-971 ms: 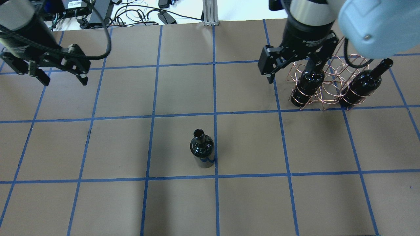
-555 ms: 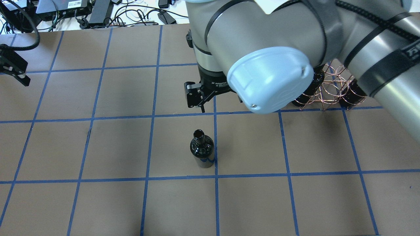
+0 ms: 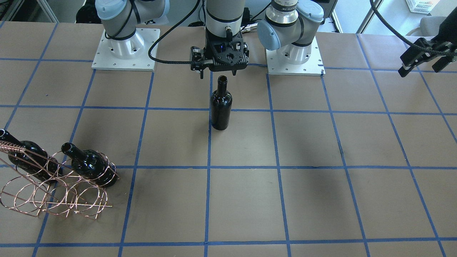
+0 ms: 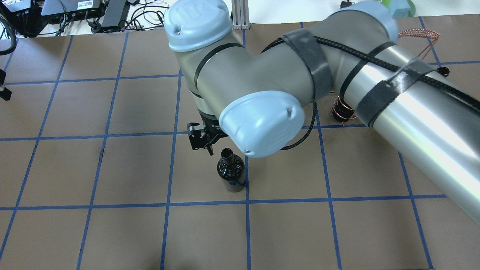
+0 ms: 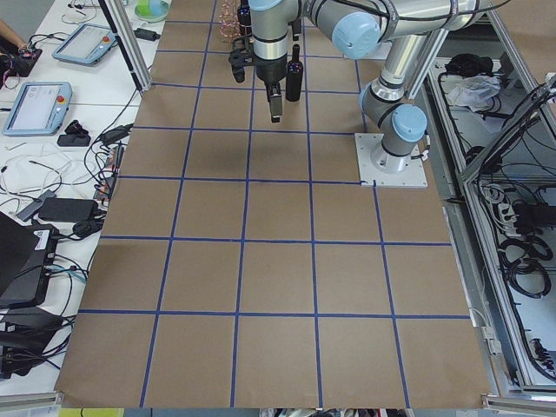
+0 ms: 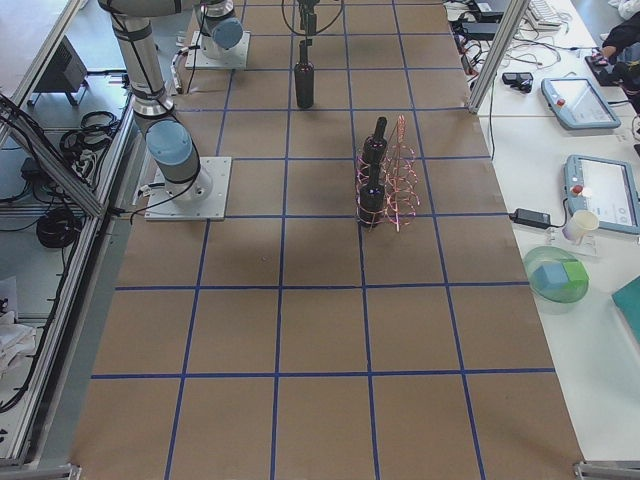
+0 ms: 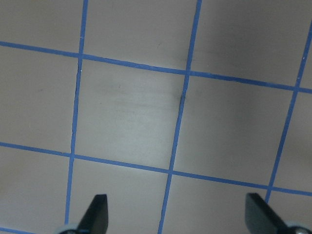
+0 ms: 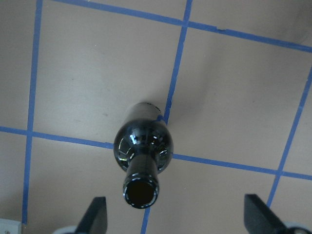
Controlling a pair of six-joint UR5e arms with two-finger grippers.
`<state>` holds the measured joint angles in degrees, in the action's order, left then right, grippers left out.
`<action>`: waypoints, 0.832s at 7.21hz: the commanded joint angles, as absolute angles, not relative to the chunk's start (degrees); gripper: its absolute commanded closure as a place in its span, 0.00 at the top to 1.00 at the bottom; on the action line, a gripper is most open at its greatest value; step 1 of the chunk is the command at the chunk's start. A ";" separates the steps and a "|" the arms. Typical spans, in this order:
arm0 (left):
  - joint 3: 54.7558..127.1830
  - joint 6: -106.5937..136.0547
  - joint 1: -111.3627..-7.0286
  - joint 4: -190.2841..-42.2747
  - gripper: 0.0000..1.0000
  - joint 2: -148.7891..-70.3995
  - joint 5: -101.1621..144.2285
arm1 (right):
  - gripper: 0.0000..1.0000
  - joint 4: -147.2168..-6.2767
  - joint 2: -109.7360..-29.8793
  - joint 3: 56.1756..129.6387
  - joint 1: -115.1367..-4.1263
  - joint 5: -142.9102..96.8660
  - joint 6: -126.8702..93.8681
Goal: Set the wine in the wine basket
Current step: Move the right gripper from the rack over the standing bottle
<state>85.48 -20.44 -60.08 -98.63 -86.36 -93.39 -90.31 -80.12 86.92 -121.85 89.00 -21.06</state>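
Note:
The wine bottle (image 3: 220, 107) stands upright and alone near the table's middle; it also shows in the overhead view (image 4: 231, 174) and the right wrist view (image 8: 143, 146). My right gripper (image 3: 218, 72) is open and empty, just above the bottle's mouth. In the right wrist view the right gripper (image 8: 178, 217) has the mouth off-centre, nearer its left finger. One of its fingers (image 4: 202, 142) shows in the overhead view. The copper wire basket (image 3: 53, 194) holds two other dark bottles (image 3: 91, 166) (image 3: 25, 157). My left gripper (image 3: 421, 60) (image 7: 178, 217) is open and empty, far off to the side.
My right arm's elbow (image 4: 262, 123) and forearm cover most of the basket in the overhead view; its twisted handle (image 4: 418, 34) shows. The two arm bases (image 3: 125, 50) (image 3: 294, 53) stand at the robot side. Cables lie beyond the far edge (image 4: 150, 17).
My right gripper has swung from the basket to above the lone bottle at the table's middle. My left gripper has drawn away to the overhead view's left edge.

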 commanded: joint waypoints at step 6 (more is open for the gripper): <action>85.69 -20.39 -60.38 -99.05 1.00 -86.04 -91.67 | 0.63 -95.36 -75.85 89.03 -122.70 87.98 -21.62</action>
